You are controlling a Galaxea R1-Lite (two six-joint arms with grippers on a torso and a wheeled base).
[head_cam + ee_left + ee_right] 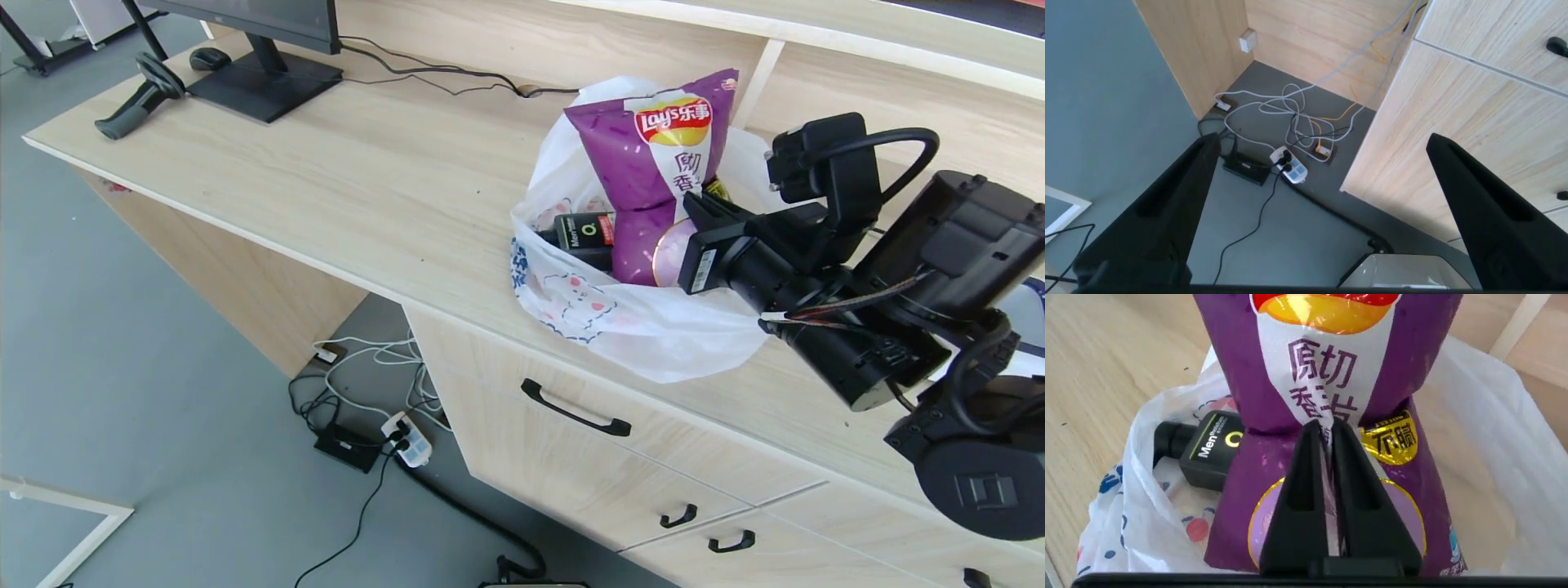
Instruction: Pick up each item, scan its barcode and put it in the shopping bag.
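Observation:
A purple chips bag (653, 163) stands upright in the white plastic shopping bag (637, 327) on the wooden counter. My right gripper (694, 208) is shut on the chips bag (1323, 376), its fingers pinching the middle of the bag's front; the wrist view has the gripper (1327, 437) pressed against the foil. A black bottle (584, 233) lies inside the shopping bag (1151, 433) beside the chips, seen as a dark bottle (1204, 453) with a dark label. My left gripper (1323, 143) hangs open above the floor, beside the counter, holding nothing.
A handheld barcode scanner (135, 102) lies at the far left of the counter (367, 188), next to a monitor stand (261, 77) and a mouse (210, 57). Drawers with black handles (575, 408) front the counter. Cables and a power strip (404, 437) lie on the floor.

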